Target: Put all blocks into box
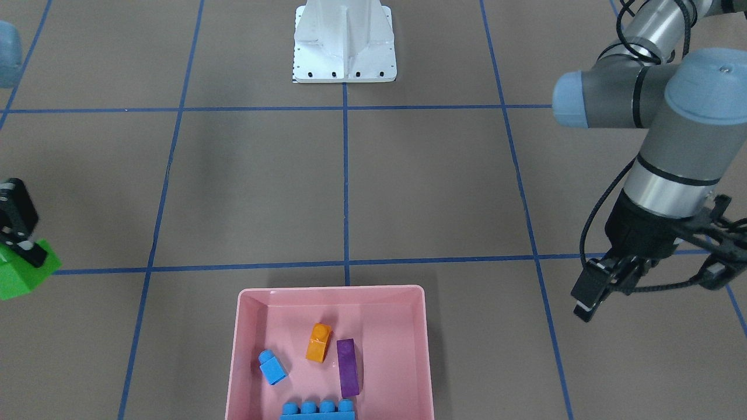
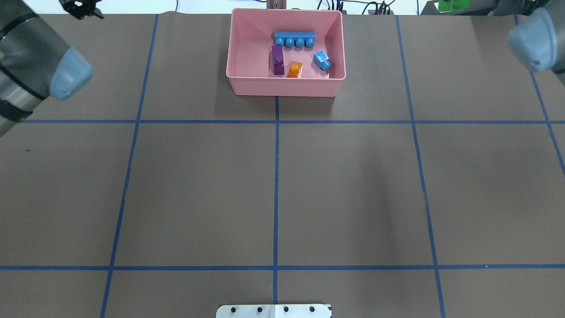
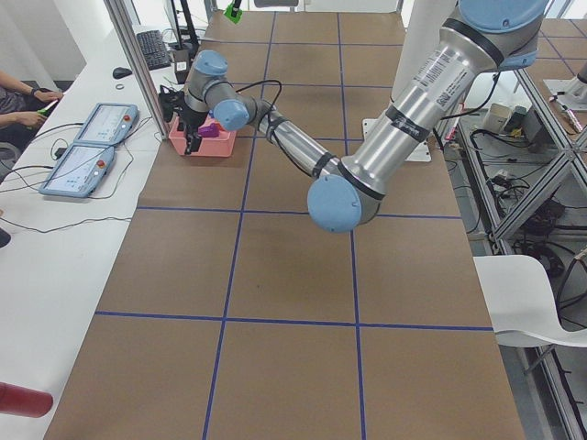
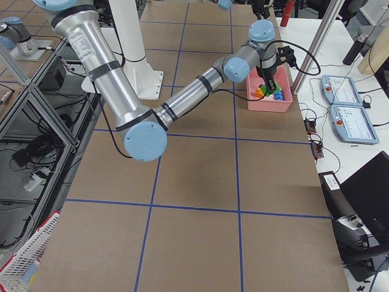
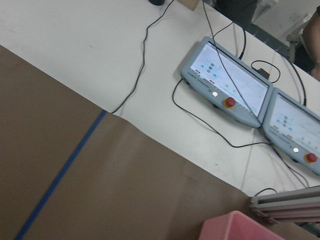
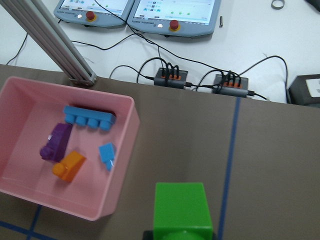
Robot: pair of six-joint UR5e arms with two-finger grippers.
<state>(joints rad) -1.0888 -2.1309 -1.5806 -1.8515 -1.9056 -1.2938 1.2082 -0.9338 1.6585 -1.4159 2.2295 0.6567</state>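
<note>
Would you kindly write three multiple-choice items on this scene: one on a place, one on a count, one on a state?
1. Where is the green block? A) on the table B) in the right gripper C) beside the robot base
2. How many blocks lie in the box? A) four B) two C) five
3. The left gripper is A) holding a block B) gripping the box's rim C) empty
Answers: 1B, it is clamped there; 2A, orange block, purple block, small blue block, long blue block; 3C, nothing sits in it.
</note>
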